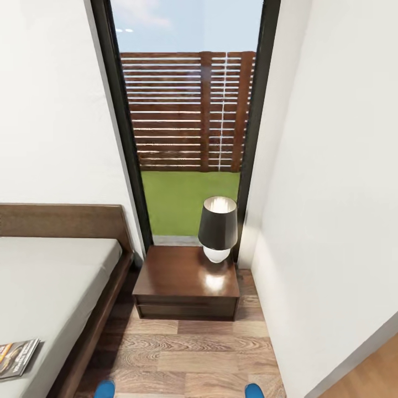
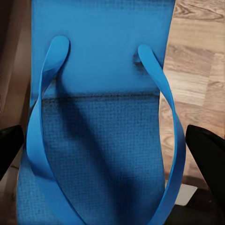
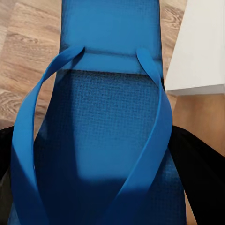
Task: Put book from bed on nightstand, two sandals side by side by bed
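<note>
Each arm has a blue sandal right in front of its wrist camera, so the robot is basically carrying or hovering over one per side. In the left wrist view the left sandal (image 2: 101, 122) runs lengthwise straight away from the camera, with the left gripper (image 2: 110, 154) showing a dark finger on either side of the sole, so the jaws stand wide, straddling it across its narrow width. Same deal for the right sandal (image 3: 110, 126) and the right gripper (image 3: 93, 164). Whether either pair actually pinches the sole can't be told from these shots (the straps look blue here, not white).

In the head view two blue heel ends peek up at the bottom edge, left one (image 1: 105, 388) close by the bed (image 1: 55, 271), right one (image 1: 254, 391) well apart from it, nearer the white wall. So the coming move probably turns on closing that sideways gap, both long axes already pointing the same way toward the window.

The book (image 1: 16, 358) lies on the mattress near its edge. The nightstand (image 1: 185, 279) sits just beside the bed's head, its surface free in front of the lamp (image 1: 218, 229). Plank floor, narrow aisle, fence and grass outside
</note>
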